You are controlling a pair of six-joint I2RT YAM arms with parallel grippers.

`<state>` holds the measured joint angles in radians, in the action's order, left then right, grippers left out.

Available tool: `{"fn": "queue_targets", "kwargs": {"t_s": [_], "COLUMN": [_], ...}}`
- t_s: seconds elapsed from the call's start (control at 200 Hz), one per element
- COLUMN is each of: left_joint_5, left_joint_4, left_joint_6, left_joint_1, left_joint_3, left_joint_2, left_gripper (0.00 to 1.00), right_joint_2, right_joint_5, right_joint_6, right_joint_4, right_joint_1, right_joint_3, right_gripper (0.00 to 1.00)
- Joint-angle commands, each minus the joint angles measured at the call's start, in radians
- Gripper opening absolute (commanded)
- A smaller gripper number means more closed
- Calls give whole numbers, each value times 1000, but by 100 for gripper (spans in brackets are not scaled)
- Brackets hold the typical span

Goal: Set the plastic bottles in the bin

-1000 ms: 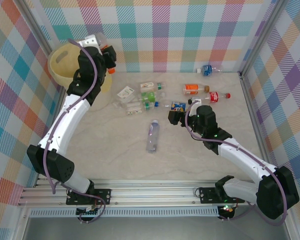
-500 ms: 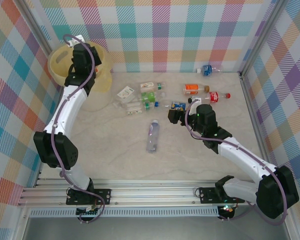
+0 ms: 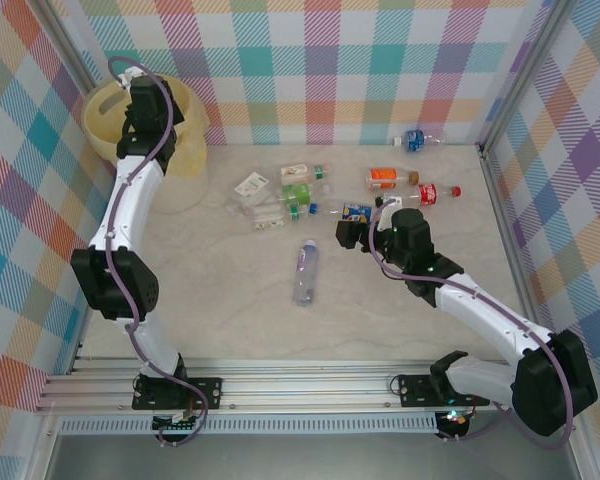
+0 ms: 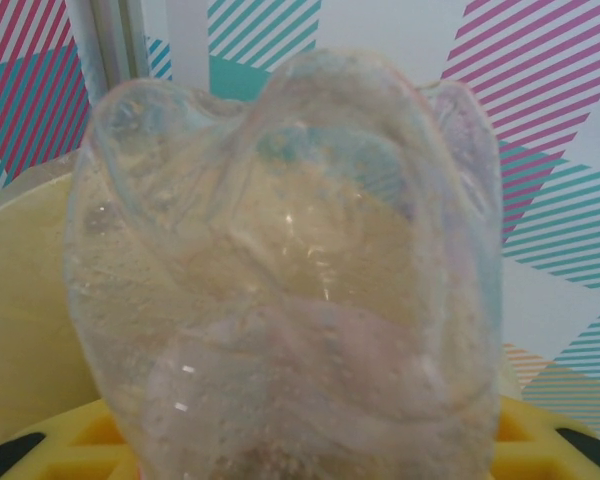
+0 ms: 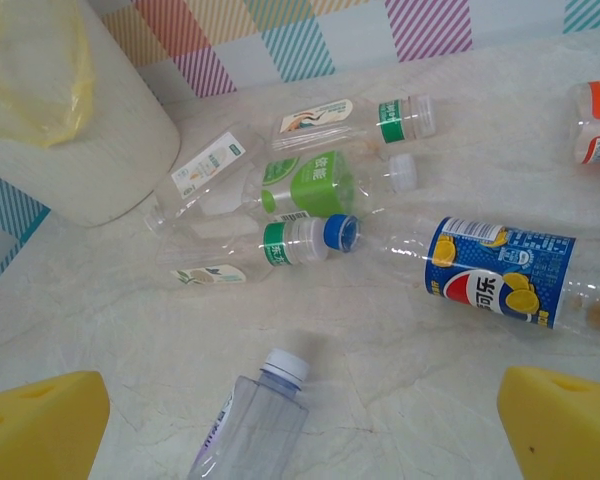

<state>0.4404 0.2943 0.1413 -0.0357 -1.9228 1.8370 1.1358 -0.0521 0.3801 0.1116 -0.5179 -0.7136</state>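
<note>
A crushed clear bottle (image 4: 280, 280) is clamped in the left gripper (image 4: 300, 455), above the bin (image 3: 188, 150) at the far left corner; whether it hangs fully inside the rim is hard to tell. For a good drop, centre it over the opening before letting go. The other bottles (image 3: 285, 195) lie loose mid-table, the blue-label bottle (image 5: 500, 275) just beyond the right gripper (image 5: 300, 425), which is spread wide and holds nothing

A pale marbled table (image 3: 220, 300) carries a pale yellow round plastic bin (image 3: 192, 150). Right of the bin lie scattered clear plastic bottles (image 3: 285, 195). A clear purple-labelled bottle (image 3: 306, 272) lies apart from them, nearer than the bin.
</note>
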Motion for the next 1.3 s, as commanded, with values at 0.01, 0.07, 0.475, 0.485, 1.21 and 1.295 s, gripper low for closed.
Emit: {"fn": "queue_targets", "kwargs": {"t_s": [0.01,0.07,0.475,0.485,1.21,1.295], "left_joint_5": [33,35,-49,-51,-506,-574], "left_joint_4": [154,184,282,282,207,191], "left_joint_6": [-5,-4,13,14,15,25], "left_joint_1": [15,16,14,14,4,-3], "left_joint_3": [-18,-31,-94,-95,-86,-74], "left_joint_2": [84,104,127,125,-63,-87], "left_gripper": [46,47,84,85,100,100], "right_joint_2": [2,3,19,19,40,43], "right_joint_5": [-12,-15,-15,-15,-16,-17], "right_joint_6": [-7,-9,-9,-9,-3,-5], "right_joint_4": [-4,-5,-6,-7,-11,-12], "right_joint_1": [-5,-5,-5,-5,-5,-5], "right_joint_3": [-35,-35,-38,-39,-42,-44], "right_gripper": [100,100,100,100,100,100]}}
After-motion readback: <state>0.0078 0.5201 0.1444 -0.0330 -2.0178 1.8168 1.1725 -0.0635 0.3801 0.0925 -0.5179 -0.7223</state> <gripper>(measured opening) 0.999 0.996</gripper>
